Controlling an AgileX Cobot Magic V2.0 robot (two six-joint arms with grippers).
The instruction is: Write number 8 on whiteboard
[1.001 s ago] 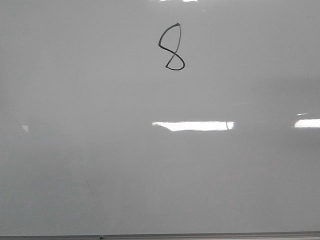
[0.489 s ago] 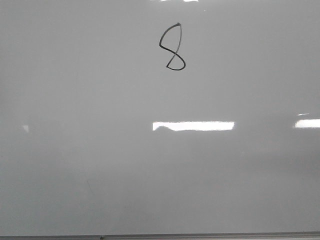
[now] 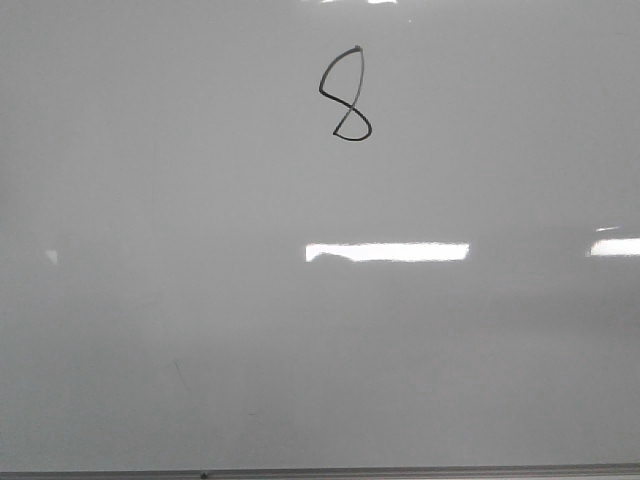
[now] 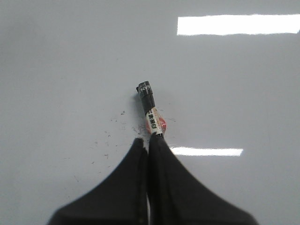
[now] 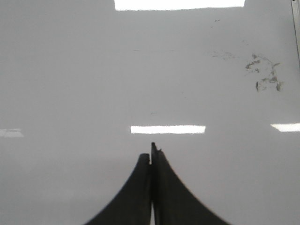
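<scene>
Whiteboard (image 3: 150, 300) filled the front view, glossy, with bright light reflections across it. Number 8 (image 3: 345, 95) sat high on the board, a little right of centre, both loops closed, upper loop narrow and slanted, lower one smaller and pointed. No arm showed in the front view.

Left gripper (image 4: 149, 139) had its jaws pinched on a marker (image 4: 151, 116), black cap end pointing away, labelled barrel between the fingertips; small ink specks on the board surface near it. Right gripper (image 5: 151, 152) had its jaws pressed together with nothing seen between them; grey smudges (image 5: 265, 75) lay near the board's edge in that view.

Judgement: figure looked finished, so the step in hand was likely retreat. To do it well, left arm should keep the grip firm, keep the marker off the surface so no stray stroke crossed the 8, and pull straight back rather than sweep sideways. Whether the marker tip was touching the board could not be told.
</scene>
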